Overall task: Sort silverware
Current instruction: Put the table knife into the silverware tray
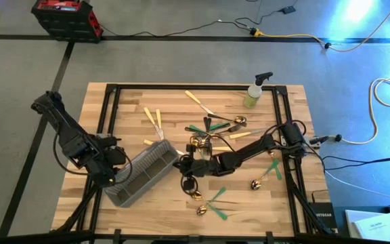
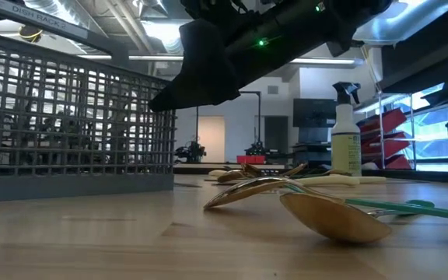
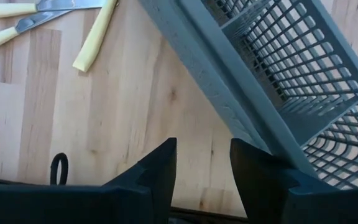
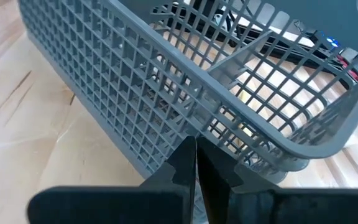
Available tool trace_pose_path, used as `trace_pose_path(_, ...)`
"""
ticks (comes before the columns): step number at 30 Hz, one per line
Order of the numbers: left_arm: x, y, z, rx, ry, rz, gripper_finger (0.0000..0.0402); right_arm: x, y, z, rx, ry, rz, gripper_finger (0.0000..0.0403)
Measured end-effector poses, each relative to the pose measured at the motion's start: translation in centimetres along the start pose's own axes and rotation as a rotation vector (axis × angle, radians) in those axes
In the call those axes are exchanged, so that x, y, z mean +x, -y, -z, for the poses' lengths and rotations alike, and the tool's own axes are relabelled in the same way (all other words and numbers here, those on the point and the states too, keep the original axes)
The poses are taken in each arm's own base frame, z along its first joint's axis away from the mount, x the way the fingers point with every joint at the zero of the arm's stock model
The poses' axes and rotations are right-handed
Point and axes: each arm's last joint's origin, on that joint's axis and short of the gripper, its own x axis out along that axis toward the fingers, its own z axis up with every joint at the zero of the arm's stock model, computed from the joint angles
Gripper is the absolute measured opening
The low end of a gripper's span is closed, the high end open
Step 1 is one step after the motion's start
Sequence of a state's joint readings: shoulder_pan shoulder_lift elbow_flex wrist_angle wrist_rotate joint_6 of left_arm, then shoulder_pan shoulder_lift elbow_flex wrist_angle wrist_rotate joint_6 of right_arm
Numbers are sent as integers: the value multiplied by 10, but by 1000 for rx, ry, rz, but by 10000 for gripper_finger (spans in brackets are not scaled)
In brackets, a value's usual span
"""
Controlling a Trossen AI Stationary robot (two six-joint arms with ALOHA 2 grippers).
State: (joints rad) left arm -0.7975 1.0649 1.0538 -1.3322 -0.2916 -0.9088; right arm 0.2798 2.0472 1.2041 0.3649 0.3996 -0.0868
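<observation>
I see the silverware scattered across the centre and lower right of the surface, handles fanning every way, most long axes flat on the wood. My right claw hovers mid-frame beside the caddy, fingers together, seemingly on nothing. My left claw sits at the caddy's left, fingers apart and empty. I judge these pieces light, stiff and slippery; the spoon bowls would skid, so I'd pinch the slim handles mid-length, across the long axis.
</observation>
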Motion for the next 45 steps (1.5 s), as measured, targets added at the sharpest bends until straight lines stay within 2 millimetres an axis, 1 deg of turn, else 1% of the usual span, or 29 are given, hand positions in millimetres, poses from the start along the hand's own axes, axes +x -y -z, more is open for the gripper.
trace_pose_path(5,0,3,-3,10,27,33,136,1,3,0,3,-1,5,0)
trace_pose_path(13,0,3,-3,17,35,24,136,3,8,1,5,-4,9,0)
trace_pose_path(22,0,2,-5,38,65,-4,136,2,6,0,6,-3,5,0)
trace_pose_path(28,0,-3,-2,68,28,-48,136,-2,2,-1,-4,-15,-3,0)
trace_pose_path(31,0,-7,1,78,2,-79,136,-9,1,-5,-16,-36,2,0)
trace_pose_path(35,-5,-13,4,79,7,-77,136,-24,-1,-14,-40,-63,30,0)
trace_pose_path(38,-15,-19,3,74,6,-94,136,-39,-4,-24,-52,-58,33,0)
trace_pose_path(41,-29,-23,-3,64,84,-113,136,-52,-10,-31,-61,-52,11,0)
trace_pose_path(45,-49,-25,-14,80,248,-148,136,-64,-20,-34,-90,-63,-9,0)
